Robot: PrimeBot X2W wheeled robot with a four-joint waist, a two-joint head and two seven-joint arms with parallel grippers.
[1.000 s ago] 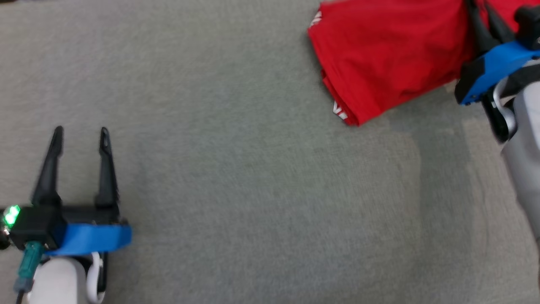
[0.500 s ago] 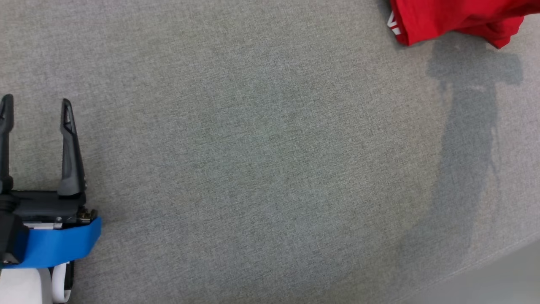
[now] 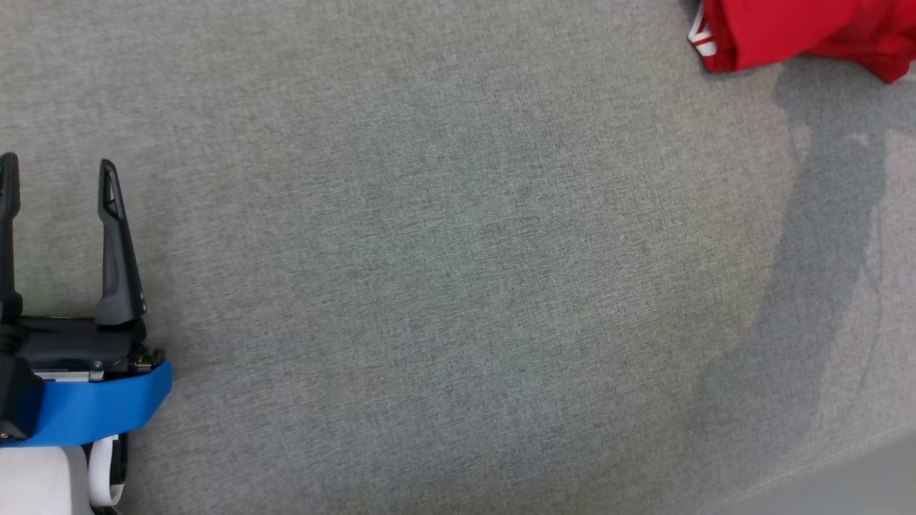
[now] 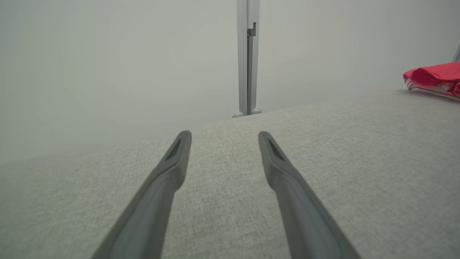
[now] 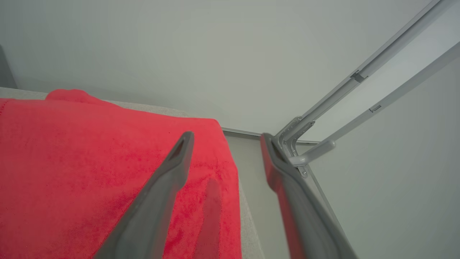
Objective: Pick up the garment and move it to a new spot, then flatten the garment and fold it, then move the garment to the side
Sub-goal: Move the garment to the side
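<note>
White lettering (image 3: 698,38) on your folded red fabric garment (image 3: 794,25) is unreadable, its long axis cropped; left gripper (image 3: 57,166) and right gripper (image 5: 226,136) stand spread.

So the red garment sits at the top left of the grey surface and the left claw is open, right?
No: the head view shows the garment at the top right of the surface. The left claw is open.
</note>
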